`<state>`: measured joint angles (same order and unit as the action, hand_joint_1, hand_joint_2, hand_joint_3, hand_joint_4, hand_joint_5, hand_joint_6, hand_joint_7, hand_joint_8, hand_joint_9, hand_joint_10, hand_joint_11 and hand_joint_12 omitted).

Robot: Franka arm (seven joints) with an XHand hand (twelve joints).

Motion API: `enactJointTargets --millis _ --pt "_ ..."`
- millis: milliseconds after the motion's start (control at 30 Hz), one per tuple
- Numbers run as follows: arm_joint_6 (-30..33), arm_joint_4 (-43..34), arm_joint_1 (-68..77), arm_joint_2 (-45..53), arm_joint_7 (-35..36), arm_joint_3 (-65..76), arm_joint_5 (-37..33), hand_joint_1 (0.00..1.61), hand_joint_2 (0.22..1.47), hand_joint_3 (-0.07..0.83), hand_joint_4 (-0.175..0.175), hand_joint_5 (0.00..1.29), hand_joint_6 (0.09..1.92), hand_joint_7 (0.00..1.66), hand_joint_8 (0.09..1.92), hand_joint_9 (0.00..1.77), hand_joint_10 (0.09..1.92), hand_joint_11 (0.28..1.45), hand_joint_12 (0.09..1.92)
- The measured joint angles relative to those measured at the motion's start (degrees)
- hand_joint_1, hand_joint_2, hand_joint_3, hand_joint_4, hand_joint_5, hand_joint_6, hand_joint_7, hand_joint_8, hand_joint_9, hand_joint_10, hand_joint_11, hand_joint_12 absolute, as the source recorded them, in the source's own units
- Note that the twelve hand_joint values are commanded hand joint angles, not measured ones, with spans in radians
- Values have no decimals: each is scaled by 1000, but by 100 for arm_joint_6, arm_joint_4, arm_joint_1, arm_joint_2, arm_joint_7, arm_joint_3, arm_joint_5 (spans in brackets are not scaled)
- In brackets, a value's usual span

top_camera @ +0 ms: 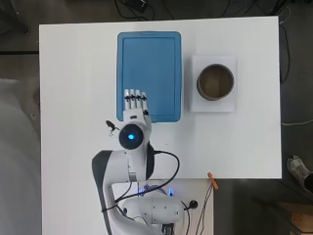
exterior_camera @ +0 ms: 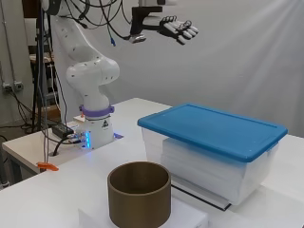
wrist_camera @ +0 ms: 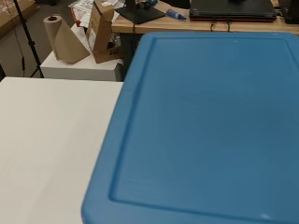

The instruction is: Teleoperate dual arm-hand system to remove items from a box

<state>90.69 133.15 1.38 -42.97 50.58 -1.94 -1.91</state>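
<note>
Side view: hand (exterior_camera: pixel 178 27) open, fingers straight, empty, high above box (exterior_camera: pixel 209 161) | box on table (exterior_camera: pixel 128 111), blue lid (top_camera: pixel 149 73) still on | hand over lid's left end; lid's long axis runs left-right.

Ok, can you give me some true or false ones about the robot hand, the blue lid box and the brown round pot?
1. The blue plastic lid is on the clear plastic box. True.
2. The black and white robot hand is holding the lid. False: it hangs high above the box with straight fingers and touches nothing.
3. The brown round pot stands on a flat white block. True.
4. The pot is inside the box. False: it stands beside the box, apart from it.
5. The white table has a red ball on it. False: none shows.
</note>
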Motion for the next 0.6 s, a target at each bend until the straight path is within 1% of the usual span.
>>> enactJointTargets --millis 67,167,233,300,367,467,600 --pt "59 -594 177 649 -91 -563 -227 140 858 1 -19 103 87 215 87 291 87 443 87" --pt "188 -1797 395 2246 -219 -1600 -527 148 865 3 -18 121 87 248 87 332 87 453 87" --pt "299 -2200 481 3014 -294 -1978 -650 153 873 6 -17 136 87 258 87 342 87 457 87" --pt "395 -2372 554 3448 -367 -2289 -740 161 878 6 -15 147 87 255 87 335 87 449 87" --pt "490 -2515 623 3566 -443 -2548 -832 163 880 6 -11 166 87 253 87 329 87 441 87" --pt "603 -2775 687 3421 -531 -2863 -909 168 886 7 -5 193 87 255 87 330 87 438 87" --pt "619 -2519 674 3109 -593 -2485 -839 183 891 6 0 210 87 268 87 346 87 441 87"
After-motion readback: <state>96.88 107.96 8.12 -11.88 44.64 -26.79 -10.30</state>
